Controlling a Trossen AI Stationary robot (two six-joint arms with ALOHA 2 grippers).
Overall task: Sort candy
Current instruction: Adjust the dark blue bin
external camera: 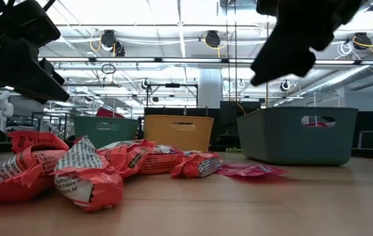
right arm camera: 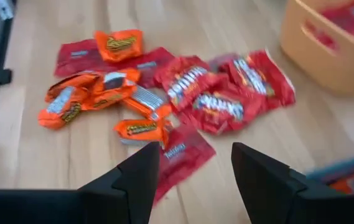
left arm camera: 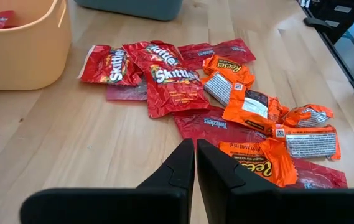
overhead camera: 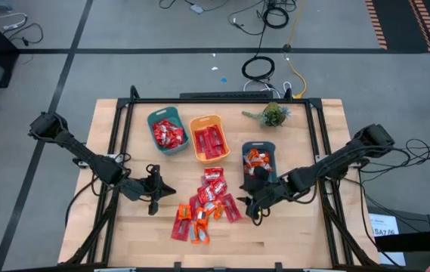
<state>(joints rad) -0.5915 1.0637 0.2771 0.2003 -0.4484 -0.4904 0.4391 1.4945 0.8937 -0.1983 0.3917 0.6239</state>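
- While the left tool [overhead camera: 154, 190] hovers closed over the pale wooden desk [overhead camera: 109, 227], grey floor with cables lies beyond.
- Loose candy [overhead camera: 205, 202] sits mid-desk, below the teal bin [overhead camera: 167, 133] and orange bin [overhead camera: 208, 139].
- Right tool [overhead camera: 254, 198] hangs open, empty, beside the pile.

We see the loose candy [overhead camera: 205, 202] heaped mid-table, in front of three bins in a row: one bin [overhead camera: 167, 132] left, another [overhead camera: 209, 138] beside it, a third [overhead camera: 260, 160] rightmost (all holding candy). The plant [overhead camera: 273, 115] stands behind the third. Grippers flank the heap: left gripper [overhead camera: 171, 190], right gripper [overhead camera: 242, 198].
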